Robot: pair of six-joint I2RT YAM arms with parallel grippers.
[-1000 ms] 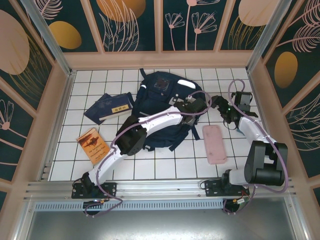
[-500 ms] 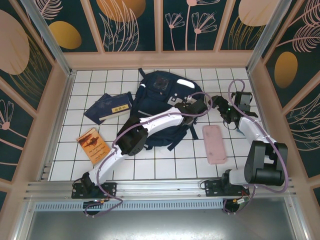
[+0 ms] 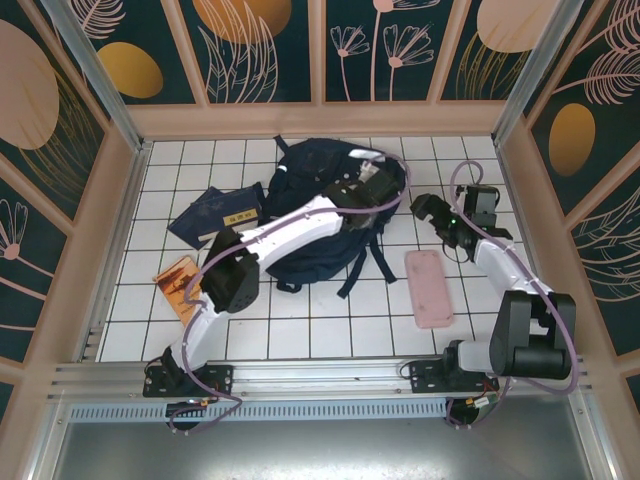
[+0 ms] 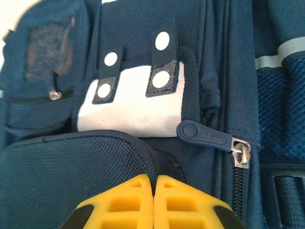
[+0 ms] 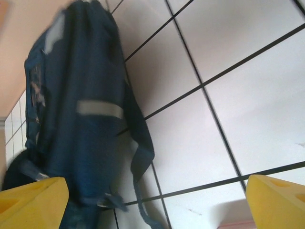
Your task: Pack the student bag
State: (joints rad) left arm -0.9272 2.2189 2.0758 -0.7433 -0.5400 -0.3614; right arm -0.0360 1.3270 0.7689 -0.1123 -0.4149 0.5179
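The student bag point(image 3: 310, 165) lies at the back middle of the white tiled floor, navy with white stripes. My left gripper point(image 3: 372, 180) rests on its upper right part, and in the left wrist view the left gripper point(image 4: 154, 183) is shut with its yellow fingertips pinching a dark fabric edge of the bag point(image 4: 119, 57). A zipper pull point(image 4: 202, 135) lies just right of the fingertips. My right gripper point(image 3: 425, 208) hangs open over bare tiles right of the bag. In the right wrist view the gripper point(image 5: 152, 200) is wide open, the bag point(image 5: 71, 109) to its left with a strap point(image 5: 140, 157) trailing.
A flat pink case point(image 3: 428, 288) lies on the tiles in front of the right gripper. A small navy book point(image 3: 218, 213) sits left of the bag and an orange book point(image 3: 178, 275) lies nearer, partly under the left arm. Wooden walls enclose the floor.
The left gripper has moved toward the back and to the left, dragging the bag with it; the bag has bunched up and shifted back. The right gripper edged slightly left.
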